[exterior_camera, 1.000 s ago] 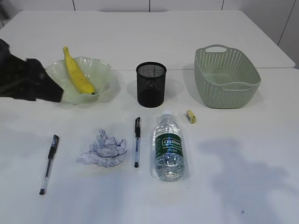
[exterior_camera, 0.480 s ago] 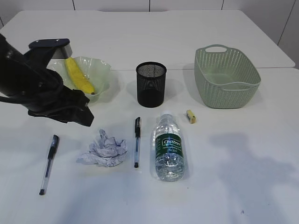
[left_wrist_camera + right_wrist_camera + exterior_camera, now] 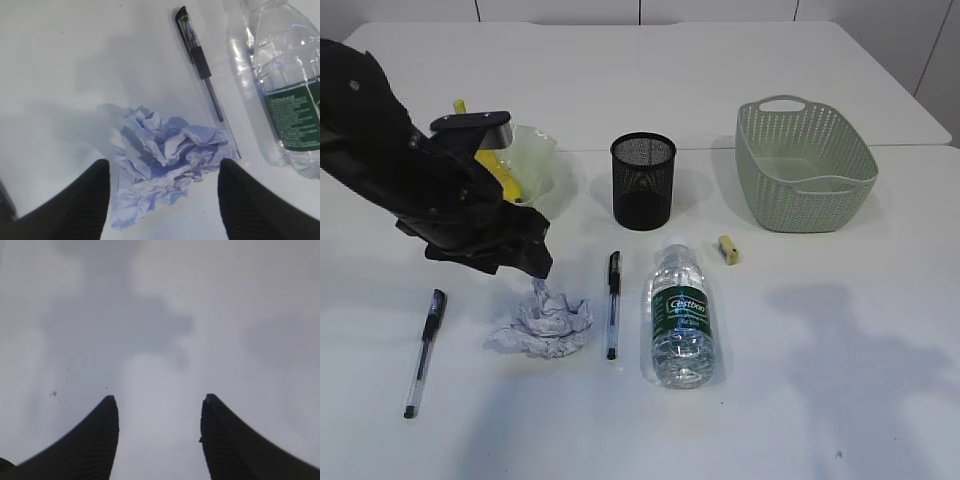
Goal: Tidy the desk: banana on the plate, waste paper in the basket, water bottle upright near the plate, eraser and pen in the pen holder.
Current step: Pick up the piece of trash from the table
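Left tool (image 3: 160, 200) spread wide, poised over waste paper (image 3: 167, 155) on counter (image 3: 820, 350), framing it for pickup (basket (image 3: 805, 165) far right). Right tool (image 3: 159, 435) spread, idle, holding nothing.

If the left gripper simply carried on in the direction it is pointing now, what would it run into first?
Most likely the waste paper. The left gripper is open and the crumpled ball sits between its fingers, right ahead, with the desk beneath it. How much gap remains is hard to judge.
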